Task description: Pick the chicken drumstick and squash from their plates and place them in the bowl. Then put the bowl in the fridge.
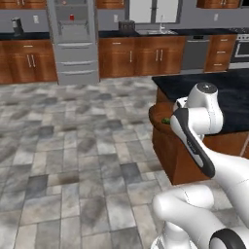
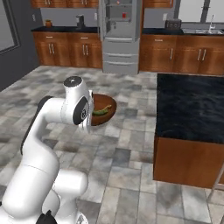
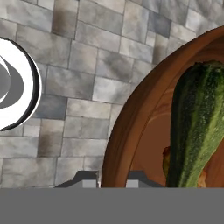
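Gripper (image 3: 112, 177) clamped on the bowl (image 2: 106, 114) rim, squash (image 2: 101, 111) inside, held over tiled floor (image 2: 131, 144) beside the dark-topped island (image 2: 188, 109)

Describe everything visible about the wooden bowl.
The bowl is round, reddish-brown and wood-like with a darker rim, carried level in the air above the tiled floor beside the dark island counter. The pincer is shut on its rim. Inside lies the dark green squash, with a bit of the orange-brown chicken drumstick peeking from beneath it.

Drumstick (image 3: 166, 159) mostly hidden under squash (image 3: 197, 127) (bowl (image 3: 131, 127) cut by frame edge).
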{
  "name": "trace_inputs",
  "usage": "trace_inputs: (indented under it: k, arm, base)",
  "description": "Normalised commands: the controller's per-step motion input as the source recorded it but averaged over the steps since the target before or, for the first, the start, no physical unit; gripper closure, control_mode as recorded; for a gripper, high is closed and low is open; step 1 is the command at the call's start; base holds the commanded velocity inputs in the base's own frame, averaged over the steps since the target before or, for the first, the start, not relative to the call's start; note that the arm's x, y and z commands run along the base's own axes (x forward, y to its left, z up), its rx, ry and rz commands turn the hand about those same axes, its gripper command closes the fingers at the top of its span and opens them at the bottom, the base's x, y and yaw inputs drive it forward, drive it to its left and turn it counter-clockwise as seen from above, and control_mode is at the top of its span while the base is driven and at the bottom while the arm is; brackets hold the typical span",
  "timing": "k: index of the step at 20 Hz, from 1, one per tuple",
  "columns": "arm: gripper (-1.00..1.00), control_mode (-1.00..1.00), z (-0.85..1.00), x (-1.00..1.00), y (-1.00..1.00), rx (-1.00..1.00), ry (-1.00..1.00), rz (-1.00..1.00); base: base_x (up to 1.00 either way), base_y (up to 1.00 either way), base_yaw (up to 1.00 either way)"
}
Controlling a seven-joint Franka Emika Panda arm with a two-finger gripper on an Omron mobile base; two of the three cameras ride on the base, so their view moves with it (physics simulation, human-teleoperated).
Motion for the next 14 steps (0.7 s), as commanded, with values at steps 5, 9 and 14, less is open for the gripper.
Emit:
trace_inputs:
  k: [5, 9, 14]
  arm:
    - [1.0, 1.0, 0.0, 0.0, 0.0, 0.0, 0.0, 0.0]
    - [1.0, 1.0, 0.0, 0.0, 0.0, 0.0, 0.0, 0.0]
    - [1.0, 1.0, 0.0, 0.0, 0.0, 0.0, 0.0, 0.0]
  base:
    - [0.48, 0.8, -0.08]
    - [0.57, 0.75, -0.09]
    - [0.65, 0.7, -0.07]
